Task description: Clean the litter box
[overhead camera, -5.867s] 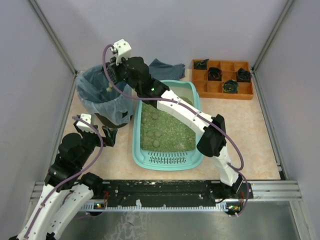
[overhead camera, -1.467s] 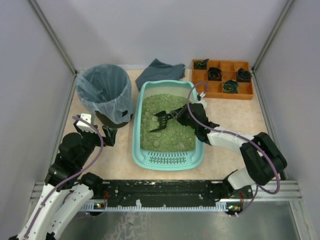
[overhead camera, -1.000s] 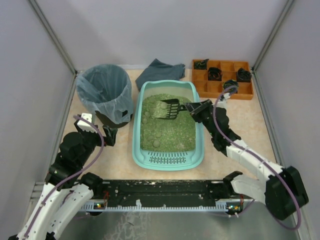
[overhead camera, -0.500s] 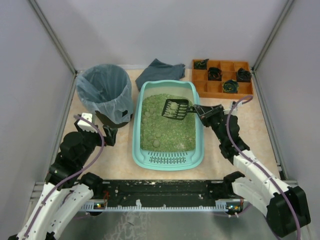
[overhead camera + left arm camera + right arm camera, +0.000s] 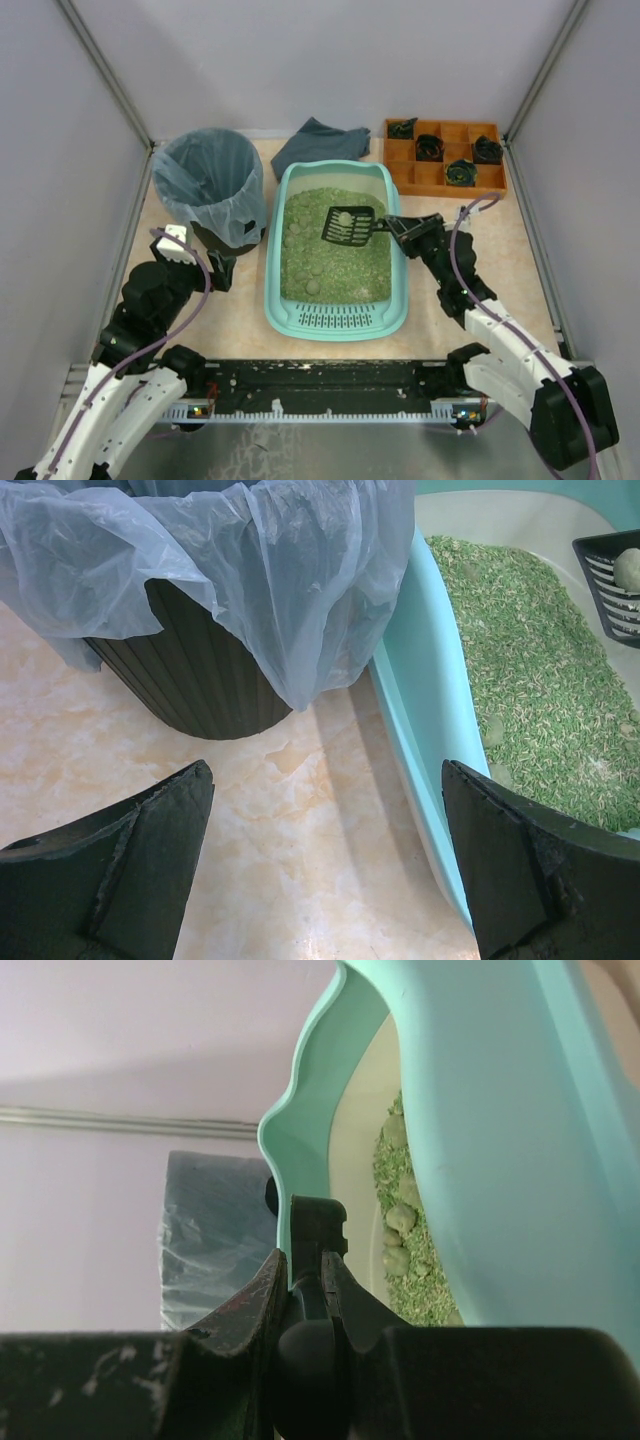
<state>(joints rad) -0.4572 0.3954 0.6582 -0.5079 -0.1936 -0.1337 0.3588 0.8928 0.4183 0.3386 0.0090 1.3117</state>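
From above, the litter box [image 5: 335,322] was seen on the desk [image 5: 500,250] beside the bin [image 5: 205,172]. A clump [image 5: 343,219] on the scoop [image 5: 352,232], which was clamped in the right end effector [image 5: 387,227], could be spilled by tilting. At the left wrist, the left end effector [image 5: 325,770] was held wide over open desk. At the right wrist, the box's near rim could be clipped.

The bin [image 5: 182,192] and litter box [image 5: 273,262] sit just beside each other, so only a skinny strip of table [image 5: 250,292] runs between them. The left gripper [image 5: 216,270] sits wide open at its near end. The scoop [image 5: 348,226], clamped in the right gripper [image 5: 393,227], hangs over the box's far right. A cloth [image 5: 318,140] and orange tray [image 5: 445,190] crowd the back. There's roomier bare table right of the box, shared with the right arm [image 5: 480,310].
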